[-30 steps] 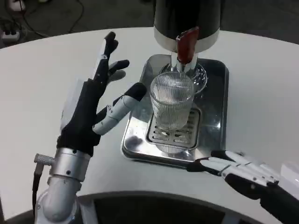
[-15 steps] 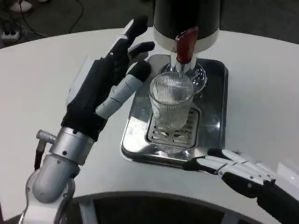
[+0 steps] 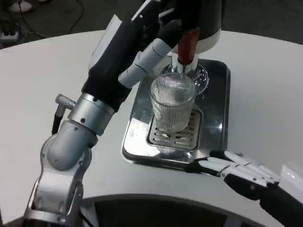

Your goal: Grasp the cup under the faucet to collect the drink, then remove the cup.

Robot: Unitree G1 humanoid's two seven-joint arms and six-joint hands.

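A clear ribbed glass cup stands upright on the grate of a steel drip tray, right under the faucet spout. The red tap lever sticks out from the black and white dispenser above it. My left hand is raised beside the dispenser, fingers apart, its thumb reaching toward the red lever; I cannot tell whether it touches. It holds nothing. My right hand is held above the table in front of the tray's near right corner, fingers stretched out, apart from the cup.
The white table spreads to the left and right of the tray. Its curved near edge runs along the bottom of the picture. Cables lie on the dark floor at the far left.
My left arm has risen and swung forward and right, from beside the cup up to the dispenser's lever. The right hand has barely moved. The cup stays in place.
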